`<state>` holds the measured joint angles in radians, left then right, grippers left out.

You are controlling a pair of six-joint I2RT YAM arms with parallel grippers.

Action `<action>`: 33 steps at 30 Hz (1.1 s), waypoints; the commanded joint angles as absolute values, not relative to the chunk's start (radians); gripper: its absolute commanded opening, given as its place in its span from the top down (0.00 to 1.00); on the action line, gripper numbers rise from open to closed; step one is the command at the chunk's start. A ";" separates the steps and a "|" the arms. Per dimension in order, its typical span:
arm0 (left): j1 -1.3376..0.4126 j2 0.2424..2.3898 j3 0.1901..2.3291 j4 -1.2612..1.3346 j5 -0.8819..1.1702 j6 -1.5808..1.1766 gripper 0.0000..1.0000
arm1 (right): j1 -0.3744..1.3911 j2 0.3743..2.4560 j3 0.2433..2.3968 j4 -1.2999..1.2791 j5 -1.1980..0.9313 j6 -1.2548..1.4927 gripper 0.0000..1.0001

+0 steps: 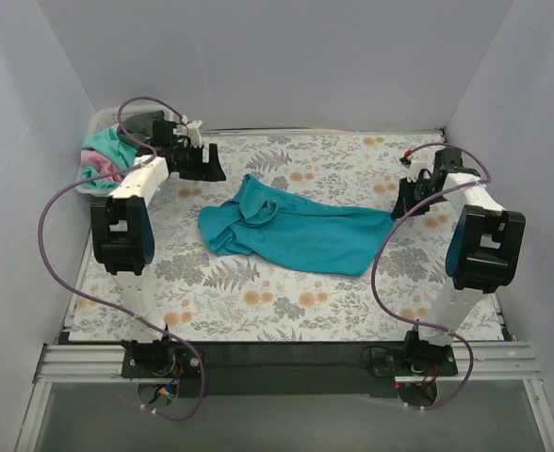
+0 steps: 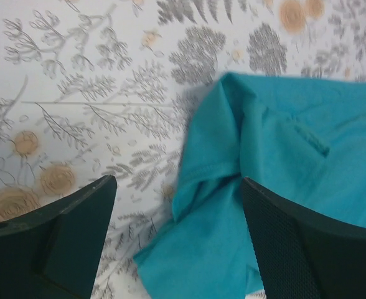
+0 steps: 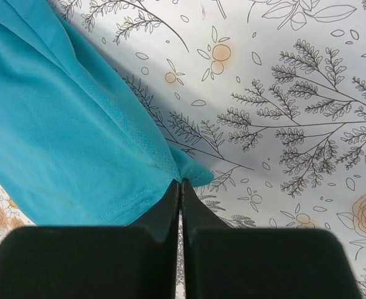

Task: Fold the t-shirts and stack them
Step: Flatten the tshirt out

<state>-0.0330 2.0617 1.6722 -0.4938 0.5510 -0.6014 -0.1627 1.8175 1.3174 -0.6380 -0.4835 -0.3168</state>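
A deep teal-blue t-shirt (image 1: 296, 231) lies crumpled across the middle of the floral table cover (image 1: 258, 297). My right gripper (image 1: 404, 201) is shut on the shirt's right corner; in the right wrist view the shut tips (image 3: 180, 182) pinch the hem of the teal cloth (image 3: 65, 137). My left gripper (image 1: 208, 167) is open just behind the shirt's left end. In the left wrist view it (image 2: 177, 249) is open over the bunched teal cloth (image 2: 282, 162), empty. Mint-green (image 1: 107, 146), pink (image 1: 96, 170) and dark grey (image 1: 145, 121) shirts are piled at the back left.
The pile sits in a white bin (image 1: 96, 121) in the back left corner. Pale walls close the table on three sides. A black strip and metal rail (image 1: 286, 356) run along the near edge by the arm bases.
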 commanded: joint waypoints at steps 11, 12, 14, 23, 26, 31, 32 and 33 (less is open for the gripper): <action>-0.103 1.819 1.299 -0.613 0.351 -0.377 0.51 | -0.164 1.832 1.393 -0.664 -0.446 -0.318 0.99; -0.103 1.807 1.280 -0.630 0.316 -0.365 0.60 | -0.164 1.830 1.396 -0.666 -0.445 -0.321 0.99; -0.095 1.764 1.249 -0.675 0.289 -0.342 0.92 | -0.166 1.827 1.404 -0.675 -0.436 -0.328 0.99; -0.049 1.444 1.017 -0.845 0.097 -0.177 0.97 | -0.179 1.807 1.404 -0.690 -0.402 -0.359 0.99; -0.029 1.407 0.957 -0.862 0.065 -0.146 0.73 | -0.181 1.796 1.396 -0.698 -0.402 -0.374 0.99; -0.026 1.405 1.052 -0.894 0.263 -0.167 0.41 | -0.181 1.793 1.384 -0.722 -0.454 -0.393 0.99; -0.026 1.405 1.104 -0.893 0.312 -0.192 0.32 | -0.179 1.798 1.381 -0.729 -0.462 -0.396 0.99; -0.029 1.410 1.126 -0.879 0.381 -0.215 0.32 | -0.179 1.798 1.378 -0.732 -0.466 -0.400 0.99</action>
<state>-0.0231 1.4364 1.0122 -0.8921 0.2070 -0.1890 -0.1764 1.8381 1.3670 -0.7048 -0.4309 -0.3706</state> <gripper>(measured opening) 0.664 0.020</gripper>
